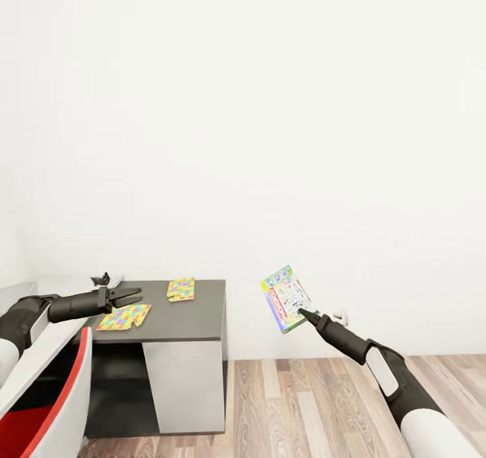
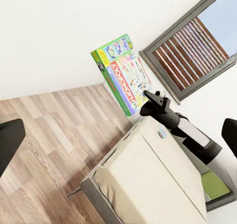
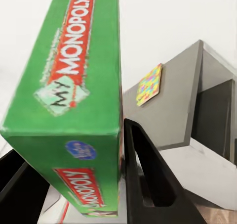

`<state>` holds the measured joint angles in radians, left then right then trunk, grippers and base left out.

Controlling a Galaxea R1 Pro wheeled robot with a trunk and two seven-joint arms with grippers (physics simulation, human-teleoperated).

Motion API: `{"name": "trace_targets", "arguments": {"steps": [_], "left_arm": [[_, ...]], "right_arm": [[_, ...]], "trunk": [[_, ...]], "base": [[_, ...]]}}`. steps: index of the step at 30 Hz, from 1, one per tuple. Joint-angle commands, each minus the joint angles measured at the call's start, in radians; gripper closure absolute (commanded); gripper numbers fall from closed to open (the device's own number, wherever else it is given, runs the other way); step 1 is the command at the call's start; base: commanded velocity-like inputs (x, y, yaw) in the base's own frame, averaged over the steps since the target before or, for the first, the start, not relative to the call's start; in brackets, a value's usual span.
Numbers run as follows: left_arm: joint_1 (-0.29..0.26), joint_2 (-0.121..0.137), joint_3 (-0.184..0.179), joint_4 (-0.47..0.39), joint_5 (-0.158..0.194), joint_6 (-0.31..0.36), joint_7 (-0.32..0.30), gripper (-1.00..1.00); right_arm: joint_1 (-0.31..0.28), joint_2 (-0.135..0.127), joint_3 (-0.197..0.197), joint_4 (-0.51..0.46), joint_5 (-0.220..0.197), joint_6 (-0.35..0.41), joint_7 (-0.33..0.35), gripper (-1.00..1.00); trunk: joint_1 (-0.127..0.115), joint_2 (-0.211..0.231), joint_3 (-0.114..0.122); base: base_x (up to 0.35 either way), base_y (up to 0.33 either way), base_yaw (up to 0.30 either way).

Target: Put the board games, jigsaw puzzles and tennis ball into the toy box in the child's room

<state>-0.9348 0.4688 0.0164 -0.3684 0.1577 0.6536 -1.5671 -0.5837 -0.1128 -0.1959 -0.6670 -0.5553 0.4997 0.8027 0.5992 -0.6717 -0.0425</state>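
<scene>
I have the Monopoly board game (image 1: 287,298) clamped in my right gripper (image 1: 307,315), held up in open air over the wood-plank floor (image 1: 304,404), right of the desk. Box is flat, green edges, red "MY MONOPOLY" banner on the side, white-green printed face with red strip, tilted with the face toward me. In the right wrist view the black fingers (image 3: 148,174) sit on both sides of the box edge.

My left gripper (image 1: 129,297) hovers over the dark grey desk section (image 1: 196,316), jaws wide open, holding nothing. Two multicoloured jigsaw puzzles lie flat there: near one (image 1: 123,317) at the left front edge, far one (image 1: 181,289) toward the wall.

Between desk edge and held box: bare floor and white wall. Red-and-white chair (image 1: 47,411) near left.
</scene>
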Motion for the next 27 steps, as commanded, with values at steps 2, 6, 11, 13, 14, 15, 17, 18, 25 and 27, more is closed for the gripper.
{"name": "trace_targets", "arguments": {"steps": [2,6,11,13,14,15,17,18,25,27], "left_arm": [[-0.001,-0.005,0.0,0.0,-0.002,0.011,-0.004,-1.0],[-0.001,-0.011,0.0,0.0,-0.003,0.011,-0.004,-1.0],[-0.001,-0.012,0.0,0.0,-0.003,0.011,-0.004,-1.0],[-0.001,-0.015,0.0,0.0,-0.003,0.011,-0.004,-1.0],[-0.001,-0.018,0.0,0.0,-0.003,0.011,-0.004,-1.0],[-0.001,-0.019,0.0,0.0,-0.003,0.011,-0.004,-1.0],[-0.001,-0.021,0.0,0.0,-0.003,0.011,-0.004,-1.0],[-0.001,-0.021,0.0,0.0,-0.003,0.011,-0.004,-1.0],[-0.001,-0.022,0.0,0.0,-0.003,0.012,-0.004,-1.0],[-0.001,-0.022,0.0,0.0,-0.003,0.013,-0.004,-1.0]], "right_arm": [[-0.001,0.001,-0.001,0.0,-0.008,0.008,0.001,1.0],[-0.001,0.001,0.001,0.0,-0.008,0.008,0.001,1.0],[-0.001,0.001,0.018,0.0,-0.008,0.008,0.001,1.0],[-0.002,0.001,0.025,0.0,-0.008,0.008,-0.001,1.0],[-0.001,0.001,0.026,0.0,-0.008,0.008,-0.001,1.0],[-0.001,0.001,0.027,0.0,-0.008,0.008,-0.001,1.0],[-0.001,0.001,0.028,0.0,-0.008,0.008,-0.002,1.0],[-0.001,0.0,0.028,0.0,-0.008,0.008,-0.002,1.0],[-0.001,0.0,0.03,-0.001,-0.008,0.008,-0.002,1.0],[-0.001,0.0,0.03,-0.001,-0.008,0.008,-0.002,1.0]], "trunk": [[-0.007,0.013,0.007],[-0.023,0.041,0.024],[-0.042,0.076,0.045],[-0.05,0.09,0.053],[-0.053,0.097,0.058],[-0.057,0.104,0.062],[-0.065,0.118,0.07],[-0.069,0.125,0.074],[-0.096,0.174,0.104],[-0.103,0.188,0.113]], "base": [[0.0,0.0,0.231],[0.0,0.0,0.231],[0.0,0.0,0.231],[0.0,0.0,0.231],[0.0,0.0,0.231],[0.0,0.0,0.231],[0.0,0.0,0.231],[0.0,0.0,0.231],[0.0,0.0,0.231],[0.0,0.0,0.231]]}}
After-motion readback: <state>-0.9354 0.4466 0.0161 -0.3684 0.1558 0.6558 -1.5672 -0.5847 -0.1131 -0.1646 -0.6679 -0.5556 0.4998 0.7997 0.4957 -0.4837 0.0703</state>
